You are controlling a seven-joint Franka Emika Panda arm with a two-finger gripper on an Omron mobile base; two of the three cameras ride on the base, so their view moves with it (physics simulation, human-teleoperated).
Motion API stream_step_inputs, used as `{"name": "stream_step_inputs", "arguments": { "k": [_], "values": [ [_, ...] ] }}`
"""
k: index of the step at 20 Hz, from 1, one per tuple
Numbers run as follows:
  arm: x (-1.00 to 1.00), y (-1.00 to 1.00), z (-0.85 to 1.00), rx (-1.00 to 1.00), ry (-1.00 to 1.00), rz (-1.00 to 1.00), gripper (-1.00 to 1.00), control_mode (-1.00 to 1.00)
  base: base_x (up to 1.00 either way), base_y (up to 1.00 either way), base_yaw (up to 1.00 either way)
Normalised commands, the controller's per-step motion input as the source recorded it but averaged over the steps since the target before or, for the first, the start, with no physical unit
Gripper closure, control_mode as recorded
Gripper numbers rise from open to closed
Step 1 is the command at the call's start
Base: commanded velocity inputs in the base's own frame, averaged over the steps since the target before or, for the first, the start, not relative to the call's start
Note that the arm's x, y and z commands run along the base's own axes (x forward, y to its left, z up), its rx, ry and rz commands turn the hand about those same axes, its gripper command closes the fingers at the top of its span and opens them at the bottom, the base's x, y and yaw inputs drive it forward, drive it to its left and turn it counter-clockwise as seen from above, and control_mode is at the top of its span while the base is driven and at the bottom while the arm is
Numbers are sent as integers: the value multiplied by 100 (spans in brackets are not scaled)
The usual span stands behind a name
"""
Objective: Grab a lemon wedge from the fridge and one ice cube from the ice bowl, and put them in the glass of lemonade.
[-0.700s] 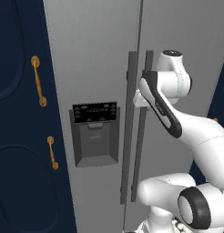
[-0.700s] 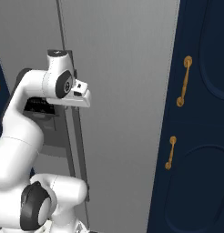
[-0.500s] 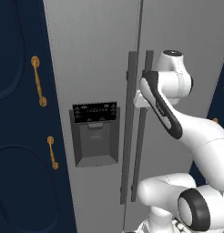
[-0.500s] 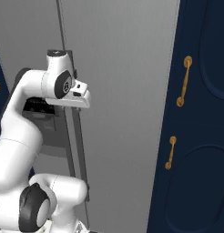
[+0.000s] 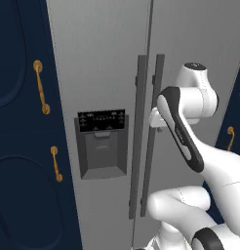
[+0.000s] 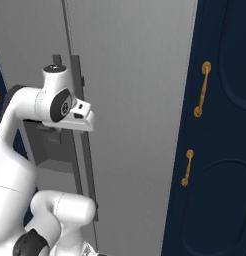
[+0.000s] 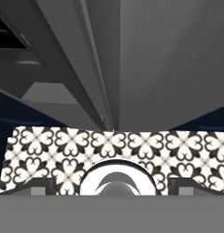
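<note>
The grey two-door fridge [image 5: 102,58] stands closed in front of me, its two long dark handles [image 5: 141,136] side by side at the middle seam. My gripper [image 5: 155,120] hovers close to the right door's handle [image 6: 77,100], about level with the dispenser. In the hand view I look down along the doors, and my fingertips [image 7: 38,185] stand far apart with nothing between them: the gripper [image 7: 111,186] is open. From the right base view the white hand [image 6: 81,119] sits just off the door face. The lemon wedge is hidden behind the shut doors; the ice bowl and the glass of lemonade are out of view.
A black dispenser panel [image 5: 102,141] is set in the left door. Navy cabinets with gold handles flank the fridge on the left [image 5: 41,88] and on the right [image 6: 202,90]. Black-and-white patterned floor tiles [image 7: 54,150] lie below.
</note>
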Motion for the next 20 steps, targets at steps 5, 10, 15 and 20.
{"name": "stream_step_inputs", "arguments": {
  "k": [5,10,15,20],
  "values": [
    [-5,0,0,1,0,0,-100,-100,0,0,0],
    [0,0,0,0,0,0,-100,100,0,2,1],
    [0,0,0,0,0,0,-100,100,2,63,61],
    [0,0,0,0,0,0,-100,100,6,48,84]
  ]
}}
